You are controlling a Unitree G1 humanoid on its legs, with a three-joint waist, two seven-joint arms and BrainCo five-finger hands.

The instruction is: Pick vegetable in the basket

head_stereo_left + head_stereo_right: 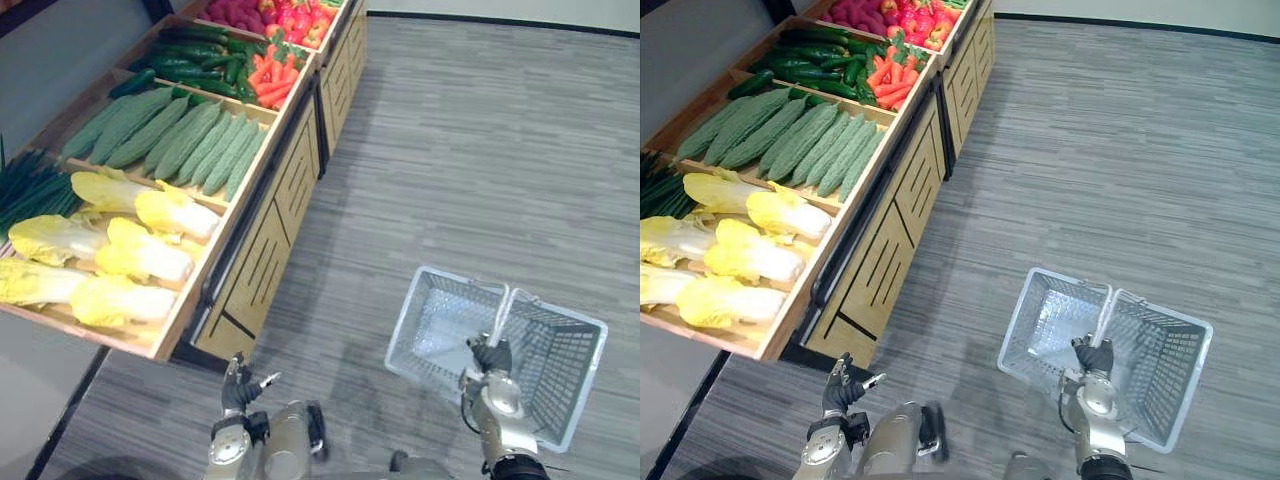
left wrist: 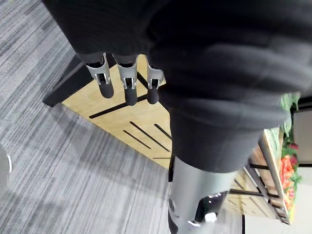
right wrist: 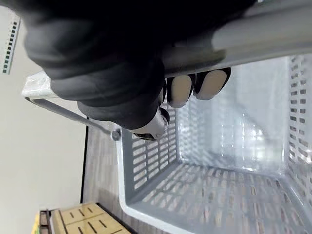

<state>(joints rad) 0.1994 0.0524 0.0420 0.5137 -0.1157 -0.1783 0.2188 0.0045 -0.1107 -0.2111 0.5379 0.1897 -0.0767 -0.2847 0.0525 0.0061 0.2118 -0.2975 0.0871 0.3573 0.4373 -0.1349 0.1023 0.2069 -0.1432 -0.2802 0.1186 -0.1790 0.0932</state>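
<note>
Cabbages [image 1: 150, 255]: near end of stand [image 1: 255, 265], lying crosswise, ahead-left of my empty, loose-fingered left hand [image 1: 238, 388], the nearer; right hand [image 1: 492, 356] clasps basket handle [image 1: 498, 318].

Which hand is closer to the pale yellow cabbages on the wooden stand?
Left. The left hand hangs open by the near corner of the wooden stand holding the pale yellow cabbages; the right hand grips the handle of the grey plastic basket, farther away.

text: none legible | labels: none | numbers: none | signs: none
</note>
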